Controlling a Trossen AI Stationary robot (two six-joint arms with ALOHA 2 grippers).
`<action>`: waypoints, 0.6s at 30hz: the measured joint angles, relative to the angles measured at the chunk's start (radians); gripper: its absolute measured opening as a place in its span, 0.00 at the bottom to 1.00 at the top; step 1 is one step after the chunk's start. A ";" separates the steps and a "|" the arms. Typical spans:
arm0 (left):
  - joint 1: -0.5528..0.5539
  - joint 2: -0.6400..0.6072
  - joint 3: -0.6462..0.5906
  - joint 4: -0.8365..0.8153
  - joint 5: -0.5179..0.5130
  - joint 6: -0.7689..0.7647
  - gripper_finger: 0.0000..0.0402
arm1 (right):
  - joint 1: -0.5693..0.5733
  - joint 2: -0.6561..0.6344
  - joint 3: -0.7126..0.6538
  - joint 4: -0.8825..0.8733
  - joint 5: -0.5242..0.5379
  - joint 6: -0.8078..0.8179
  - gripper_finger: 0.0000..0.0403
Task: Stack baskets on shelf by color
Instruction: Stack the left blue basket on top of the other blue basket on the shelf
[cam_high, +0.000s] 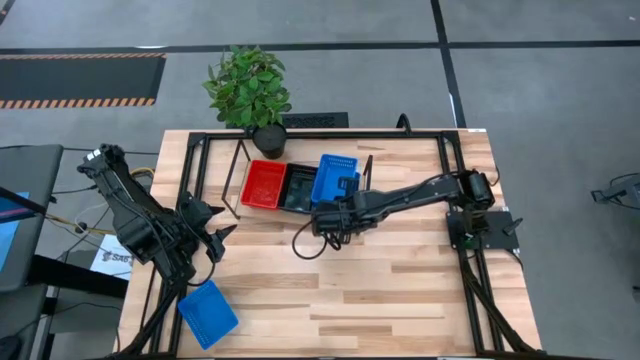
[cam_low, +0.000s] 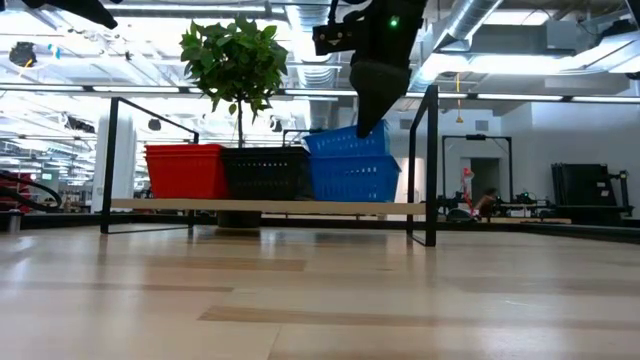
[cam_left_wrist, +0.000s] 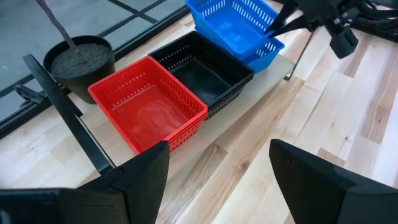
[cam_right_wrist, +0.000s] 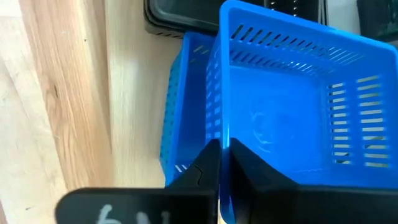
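Note:
On the shelf (cam_low: 300, 207) stand red baskets (cam_high: 264, 184) at the left, black baskets (cam_high: 298, 190) in the middle and a blue basket (cam_low: 352, 180) at the right. A second blue basket (cam_low: 345, 140) sits tilted on top of that blue one. My right gripper (cam_high: 333, 214) is shut on this upper basket. A third blue basket (cam_high: 208, 313) lies on the table at the near left. My left gripper (cam_high: 213, 232) is open and empty, above the table to the near left of the shelf; its fingers show spread in the left wrist view (cam_left_wrist: 217, 177). My right gripper pinches the rim of the upper blue basket's near wall (cam_right_wrist: 224, 134), one finger inside the basket and one outside. The fingers slant down from the table's near right. The basket is tilted, its bottom inside the lower blue basket (cam_right_wrist: 186, 118).
A potted plant (cam_high: 250, 90) stands behind the shelf's left end. The shelf's black end frames (cam_low: 432, 160) rise at both sides. Open tabletop (cam_high: 380, 290) lies in front of the shelf.

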 joint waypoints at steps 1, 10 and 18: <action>0.000 0.000 0.000 0.000 0.000 0.000 0.66 | 0.002 0.000 0.000 -0.001 0.000 0.004 0.09; 0.000 0.000 0.000 0.000 0.000 0.000 0.66 | 0.012 0.000 0.000 -0.007 -0.045 0.036 0.13; 0.000 0.000 0.000 0.000 0.000 0.000 0.66 | 0.011 -0.010 -0.001 -0.015 -0.064 0.060 0.14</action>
